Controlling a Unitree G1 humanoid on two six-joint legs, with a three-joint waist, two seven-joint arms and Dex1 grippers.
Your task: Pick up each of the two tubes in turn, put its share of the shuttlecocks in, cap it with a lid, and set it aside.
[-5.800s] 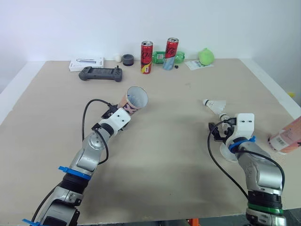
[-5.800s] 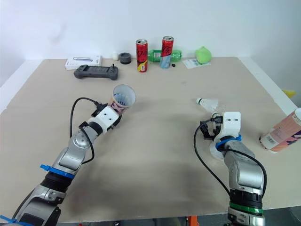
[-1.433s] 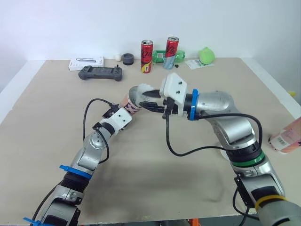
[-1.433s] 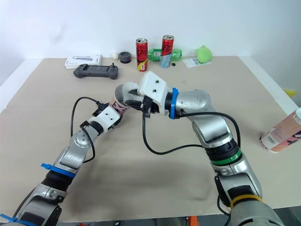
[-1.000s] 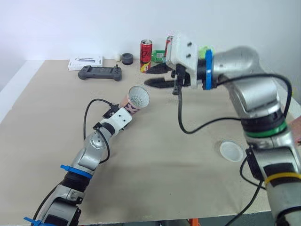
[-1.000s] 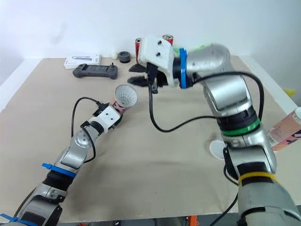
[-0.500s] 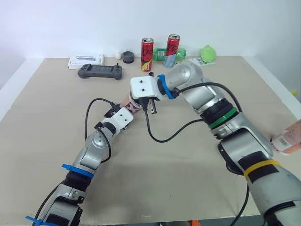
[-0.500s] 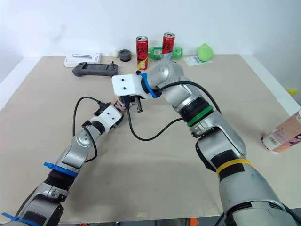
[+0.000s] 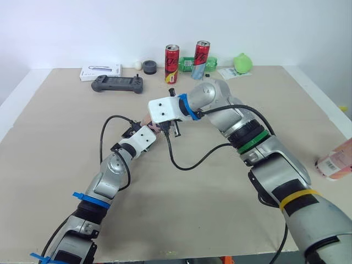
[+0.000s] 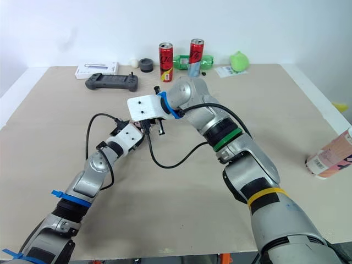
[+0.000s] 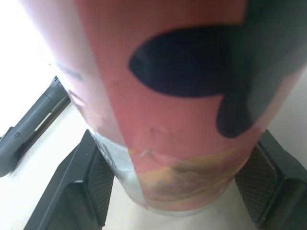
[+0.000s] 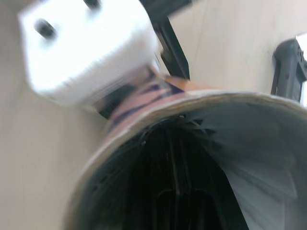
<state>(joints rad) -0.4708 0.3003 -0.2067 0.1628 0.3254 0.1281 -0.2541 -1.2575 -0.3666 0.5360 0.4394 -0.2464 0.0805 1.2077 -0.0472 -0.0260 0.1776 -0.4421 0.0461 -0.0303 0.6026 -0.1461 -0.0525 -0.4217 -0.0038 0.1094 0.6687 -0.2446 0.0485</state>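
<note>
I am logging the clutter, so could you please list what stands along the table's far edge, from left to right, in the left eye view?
white box → small white ball → dark round piece → red can → red-and-blue can → green round object

The desk (image 9: 55, 137) is big and light brown. Along its far side sit a white box (image 9: 100, 73), a grey game pad (image 9: 117, 84), a tiny white ball (image 9: 137, 66), a dark round thing (image 9: 149, 67), one red can (image 9: 172, 58) and another red can (image 9: 202, 53). Near them are a green round thing (image 9: 242, 63) and a small paper (image 9: 228, 73). A pink tube (image 9: 334, 160) stands at the right edge.
</note>
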